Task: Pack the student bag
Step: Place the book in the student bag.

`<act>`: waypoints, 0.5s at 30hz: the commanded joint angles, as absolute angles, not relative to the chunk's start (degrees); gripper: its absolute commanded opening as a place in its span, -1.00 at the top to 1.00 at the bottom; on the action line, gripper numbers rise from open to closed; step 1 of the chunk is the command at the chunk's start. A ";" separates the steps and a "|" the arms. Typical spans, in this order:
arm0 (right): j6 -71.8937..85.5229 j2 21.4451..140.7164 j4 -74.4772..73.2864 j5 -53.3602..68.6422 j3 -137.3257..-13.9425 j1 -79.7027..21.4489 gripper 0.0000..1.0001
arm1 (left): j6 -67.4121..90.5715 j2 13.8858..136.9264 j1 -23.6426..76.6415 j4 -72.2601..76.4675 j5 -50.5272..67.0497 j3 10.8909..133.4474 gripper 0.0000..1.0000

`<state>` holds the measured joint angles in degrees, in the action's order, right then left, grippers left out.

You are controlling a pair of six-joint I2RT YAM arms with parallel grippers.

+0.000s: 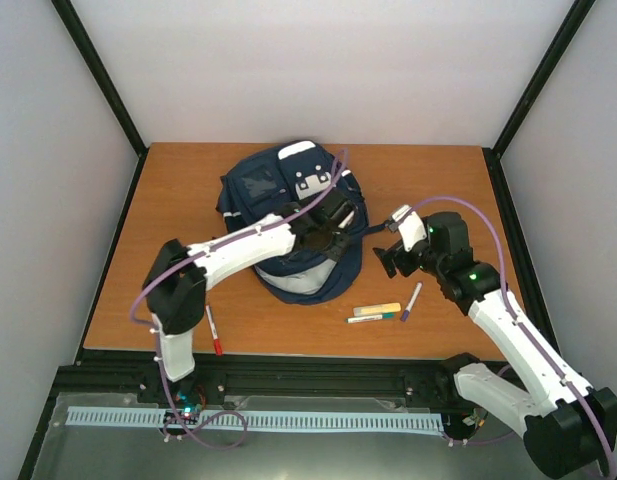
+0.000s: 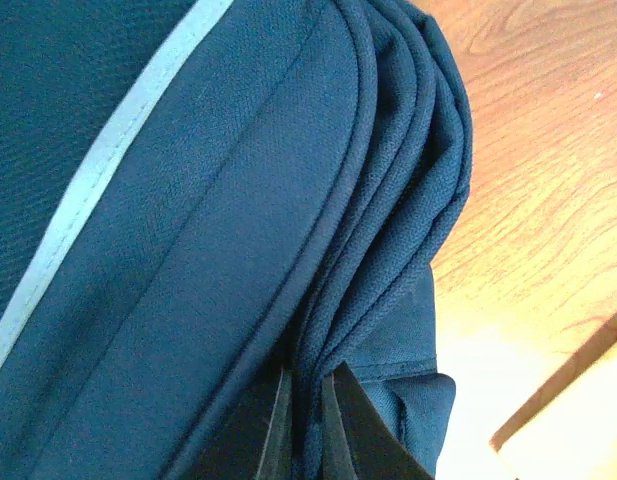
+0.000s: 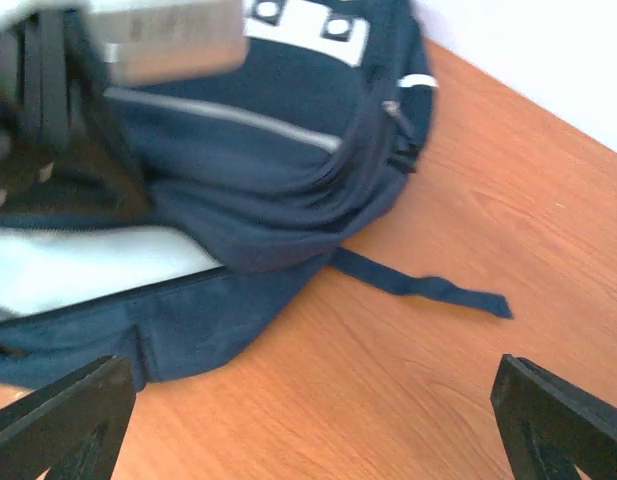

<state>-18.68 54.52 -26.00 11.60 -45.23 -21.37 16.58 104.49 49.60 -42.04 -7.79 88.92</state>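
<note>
Bag [image 1: 263,195] sits mid-table [image 1: 188,200], pale lining showing on the near side. L claw [image 2: 306,395] is clamped tight on a fold of bag fabric. R claw [image 3: 310,372] is spread wide w/ nothing in it, just right of the bag by its loose strap [image 3: 418,285]. Red marker [image 1: 215,332], highlighter [image 1: 376,309], green pen [image 1: 373,318] and purple pen [image 1: 412,300] lie nearer the front edge.
</note>
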 commanded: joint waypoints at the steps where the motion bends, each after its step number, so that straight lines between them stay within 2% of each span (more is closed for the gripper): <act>1: -15.15 52.03 -21.13 3.06 -43.67 -19.17 -1.00 | 18.64 110.71 50.61 -39.79 -4.69 95.00 0.99; 9: -15.86 53.12 -21.76 3.82 -43.68 -17.60 -1.00 | 17.94 122.67 52.03 -41.35 -0.95 107.59 0.99; 15: -16.32 53.34 -21.71 4.24 -43.60 -17.14 -1.00 | 17.20 122.50 52.02 -41.29 -1.77 105.75 0.98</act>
